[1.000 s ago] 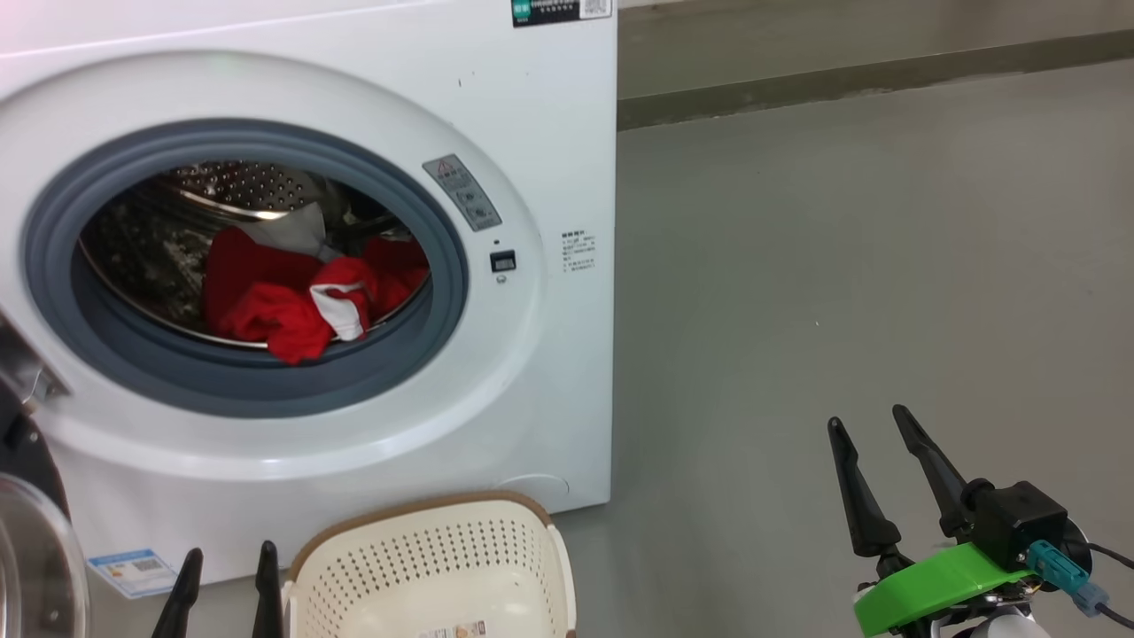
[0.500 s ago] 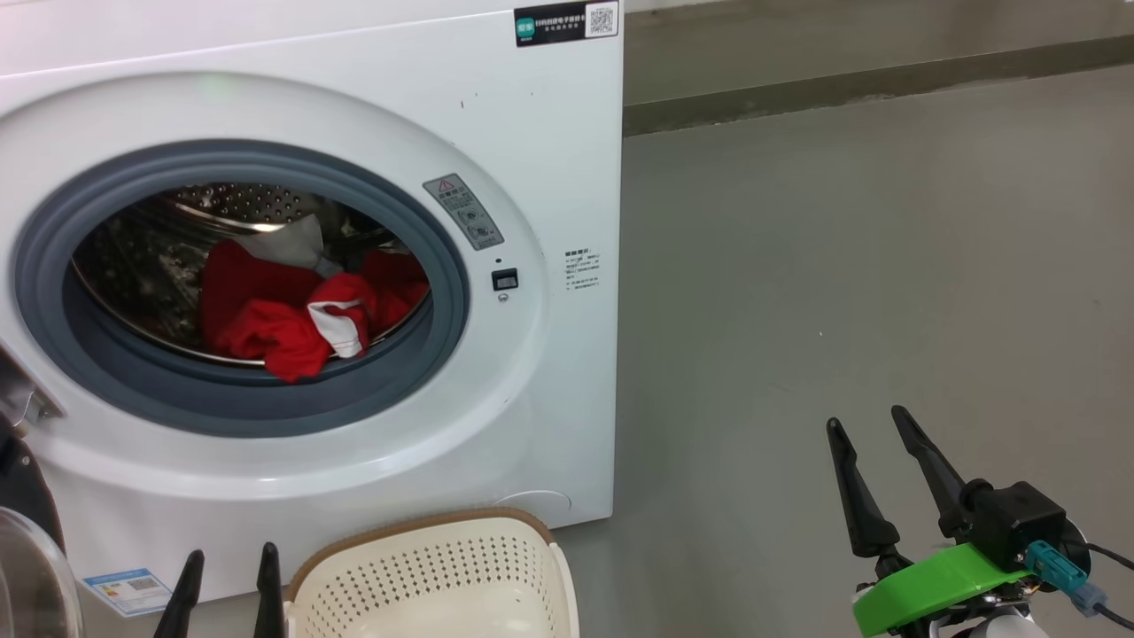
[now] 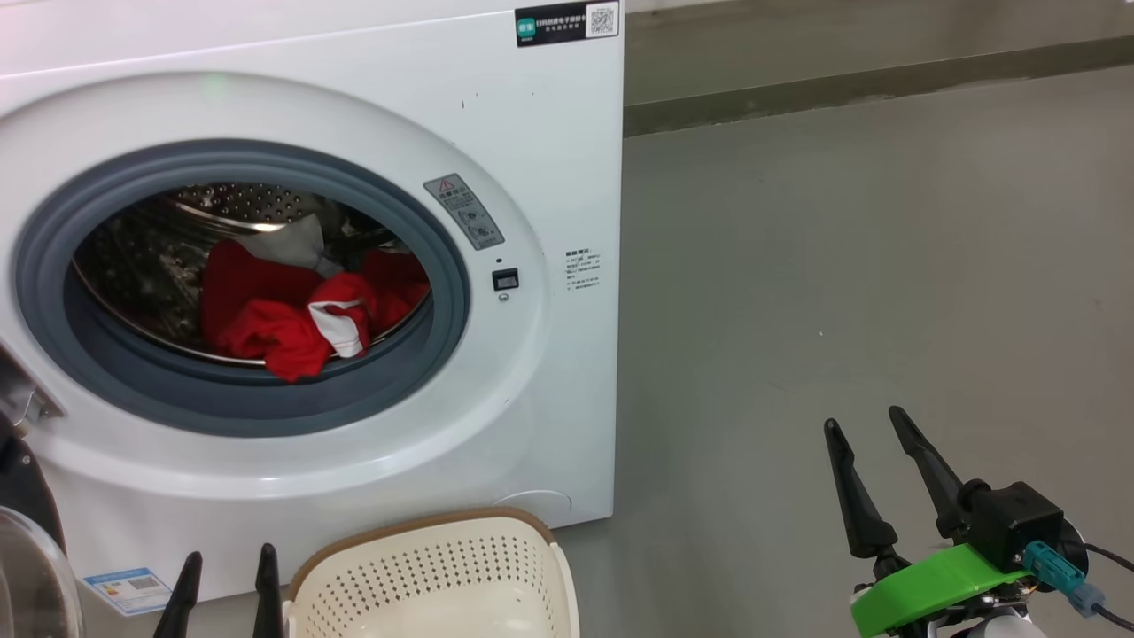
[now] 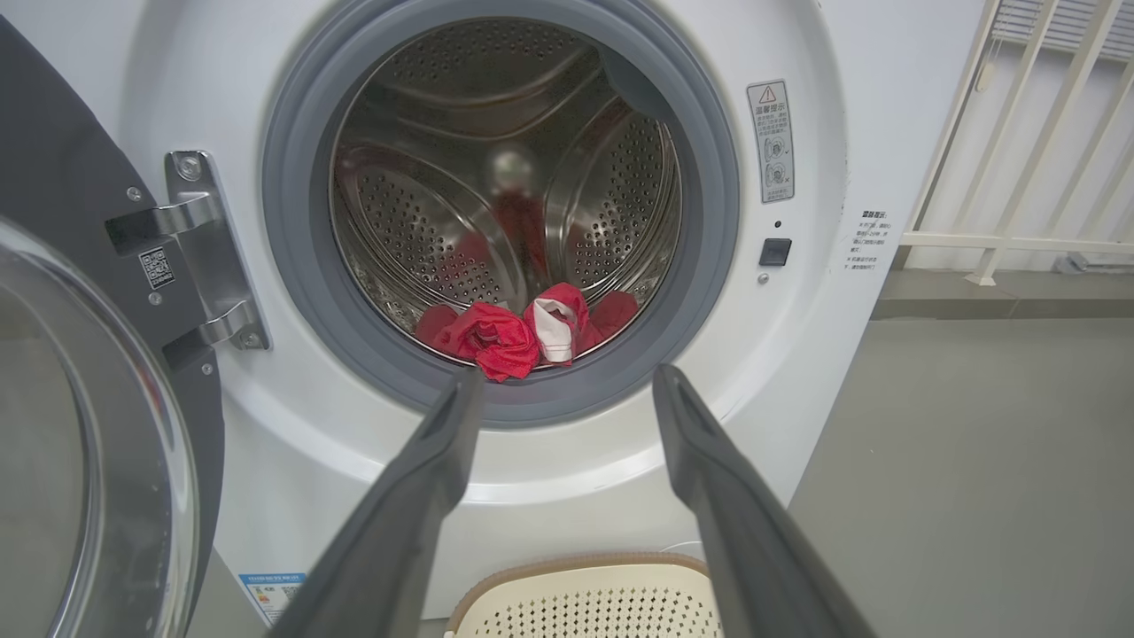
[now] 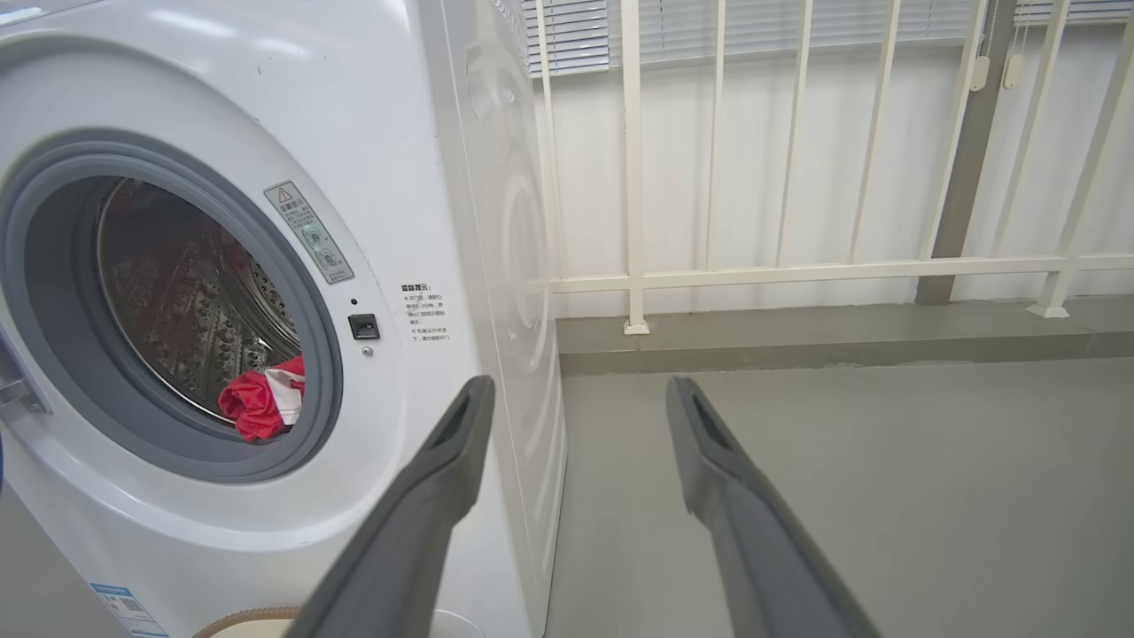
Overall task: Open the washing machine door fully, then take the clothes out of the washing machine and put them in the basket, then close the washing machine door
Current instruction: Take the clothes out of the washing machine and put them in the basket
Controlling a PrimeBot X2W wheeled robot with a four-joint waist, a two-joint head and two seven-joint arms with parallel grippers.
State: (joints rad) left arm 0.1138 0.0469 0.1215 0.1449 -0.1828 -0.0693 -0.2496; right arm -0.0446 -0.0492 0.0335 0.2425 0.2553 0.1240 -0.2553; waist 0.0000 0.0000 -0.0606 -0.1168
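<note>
Reaching in for the laundry looks like the step now. At far left the washing machine door [image 4: 89,399] stands swung out on its hinge [image 4: 204,257]; whether fully is hard to judge from its cropped edge. The left hand [image 4: 567,379], fingers spread wide and empty, points at the washing machine [image 3: 532,133], and should pass over the grey gasket [image 3: 266,408] to pinch the clothes [image 3: 283,323] at the red fold nearest the lip. Lifting high should avoid snags before dropping them into the basket [image 3: 425,567] just below. The right hand [image 3: 864,418], also spread and empty, hovers well apart over the floor [image 3: 842,266].
</note>
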